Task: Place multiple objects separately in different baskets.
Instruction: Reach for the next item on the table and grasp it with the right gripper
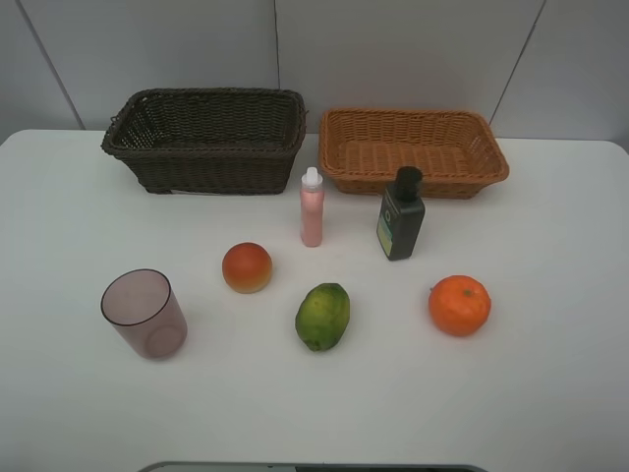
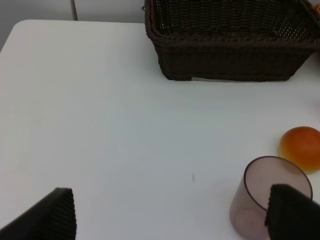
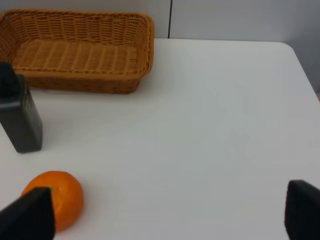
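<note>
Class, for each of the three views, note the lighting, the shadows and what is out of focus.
Exterior high view: even, soft light; faint shadows by the orange on the table; all sharp. Left wrist view: the left fingers, close to the lens, are dark and blurred; the dark basket sharper. Right wrist view: the right fingers blur likewise; the light basket is clear.

Flat white table top (image 1: 550, 393), smooth matte surface, fills most of frame in high view. Its far corners are rounded, at upper left and upper right. Pale grey wall panels (image 1: 403, 49) stand behind it, across top of frame. Thin dark seams (image 1: 276, 39) divide panels: one upright near top centre, two slanted at upper left and upper right. Narrow grey strip (image 1: 314, 467) at bottom centre, cannot tell what it is.
</note>
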Robot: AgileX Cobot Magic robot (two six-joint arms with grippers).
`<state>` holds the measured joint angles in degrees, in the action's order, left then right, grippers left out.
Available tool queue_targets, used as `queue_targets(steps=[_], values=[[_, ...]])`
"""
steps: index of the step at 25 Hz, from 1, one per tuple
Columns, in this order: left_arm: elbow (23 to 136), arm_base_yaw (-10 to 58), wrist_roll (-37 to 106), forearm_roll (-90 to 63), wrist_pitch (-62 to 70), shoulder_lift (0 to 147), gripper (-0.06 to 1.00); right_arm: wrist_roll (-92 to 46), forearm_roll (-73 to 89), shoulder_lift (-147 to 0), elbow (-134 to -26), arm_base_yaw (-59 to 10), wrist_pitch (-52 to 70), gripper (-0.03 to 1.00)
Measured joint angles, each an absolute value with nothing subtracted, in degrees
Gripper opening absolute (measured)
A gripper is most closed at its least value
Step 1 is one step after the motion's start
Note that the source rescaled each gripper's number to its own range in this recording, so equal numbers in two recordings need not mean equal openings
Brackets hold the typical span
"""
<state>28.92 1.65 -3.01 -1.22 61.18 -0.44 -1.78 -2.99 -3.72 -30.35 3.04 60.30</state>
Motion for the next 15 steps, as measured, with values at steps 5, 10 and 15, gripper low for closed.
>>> queue_targets(steps=[5, 10, 15], values=[[28.92, 1.65, -3.01, -1.22, 61.18, -0.44, 0.98, -1.78, -2.99, -15.58, -33.86, 3.04, 55.89, 0.95], [28.92, 1.65, -3.01, -1.22, 61.18, -0.44, 0.98, -1.78, -3.06, -35.01, -41.02, 1.25, 52.12, 0.95], [28.92, 1.65, -3.01, -1.22, 61.18, -0.44, 0.98, -1.78, -4.21, -52.87, -48.32, -4.02, 50.80, 0.95]])
